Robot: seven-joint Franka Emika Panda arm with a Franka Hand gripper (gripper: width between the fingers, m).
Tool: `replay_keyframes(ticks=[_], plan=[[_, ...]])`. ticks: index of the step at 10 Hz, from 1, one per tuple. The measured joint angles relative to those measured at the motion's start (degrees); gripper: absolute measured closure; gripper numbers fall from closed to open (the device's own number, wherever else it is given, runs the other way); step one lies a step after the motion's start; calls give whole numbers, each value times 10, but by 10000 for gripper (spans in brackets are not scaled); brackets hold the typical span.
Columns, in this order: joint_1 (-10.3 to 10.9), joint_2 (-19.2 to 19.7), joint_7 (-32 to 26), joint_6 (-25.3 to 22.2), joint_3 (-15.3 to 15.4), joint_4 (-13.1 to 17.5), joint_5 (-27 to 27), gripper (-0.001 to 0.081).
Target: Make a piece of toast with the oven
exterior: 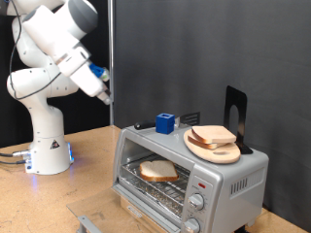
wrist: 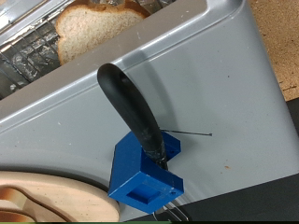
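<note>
Bread slice [exterior: 158, 171] lies on the rack inside the oven [exterior: 228, 179], door down, ready for heating. Gripper [exterior: 105, 94] hangs raised above the oven's left end in the exterior view, holding nothing; finger spacing cannot be judged.

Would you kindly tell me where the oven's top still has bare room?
The oven top is bare between the blue holder and the wooden plate, and along its front edge. The exterior view's right end is crowded by the plate and black stand.
</note>
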Motion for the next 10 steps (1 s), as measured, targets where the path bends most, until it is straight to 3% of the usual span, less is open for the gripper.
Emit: replay_keyframes(ticks=[2, 4, 5, 6, 8, 10], plan=[[0, 3, 0, -7, -4, 5, 3, -2], [-8, 30, 20, -155, -75, 39, -15, -2], [-16, 45, -30, -107, -93, 41, -18, -2], [-16, 35, -72, -34, -80, 19, -15, -2], [-20, 48, 8, -140, -90, 38, -35, -2], [-29, 90, 101, -228, -100, 63, -62, -2]])
